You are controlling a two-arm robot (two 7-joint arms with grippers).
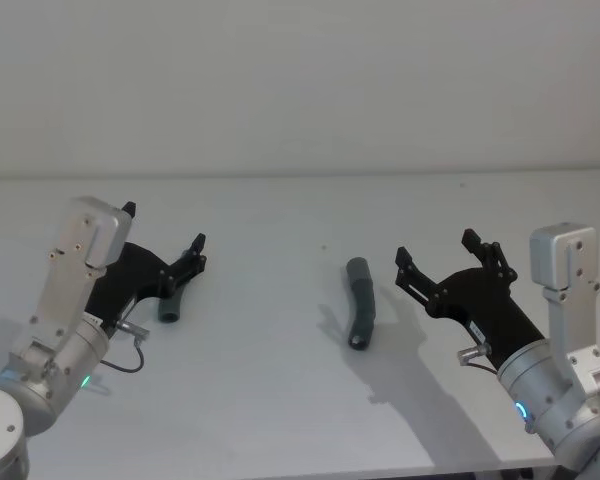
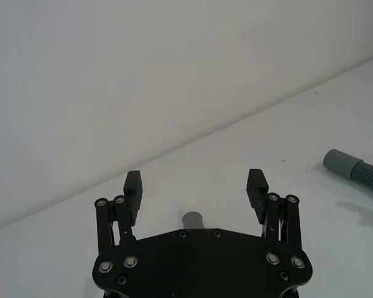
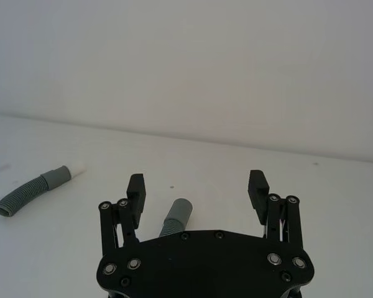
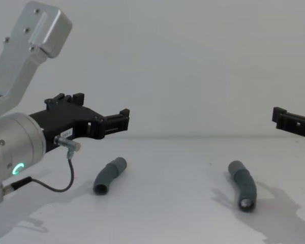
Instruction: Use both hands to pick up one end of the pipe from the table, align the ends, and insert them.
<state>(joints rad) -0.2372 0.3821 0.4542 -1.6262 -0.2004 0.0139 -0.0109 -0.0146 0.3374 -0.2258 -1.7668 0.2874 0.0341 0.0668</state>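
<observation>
On table (image 1: 280, 400), pipe pcs (image 1: 360, 305) (image 1: 168, 312) apart, end effectors (image 1: 164, 225) (image 1: 436, 245) spread

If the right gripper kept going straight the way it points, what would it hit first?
Probably the back wall, though the grey pipe piece lies between the fingers of the open right gripper in its wrist view. It hovers above the table, so it would pass over the piece.

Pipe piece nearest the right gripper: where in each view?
Head: pipe piece right of centre, beside the right gripper.
Left wrist: piece far off, cut by the frame.
Right wrist: piece close, between the open jaws.
Chest: piece lower right, on the table.
Shared landmark: table's far edge.
</observation>
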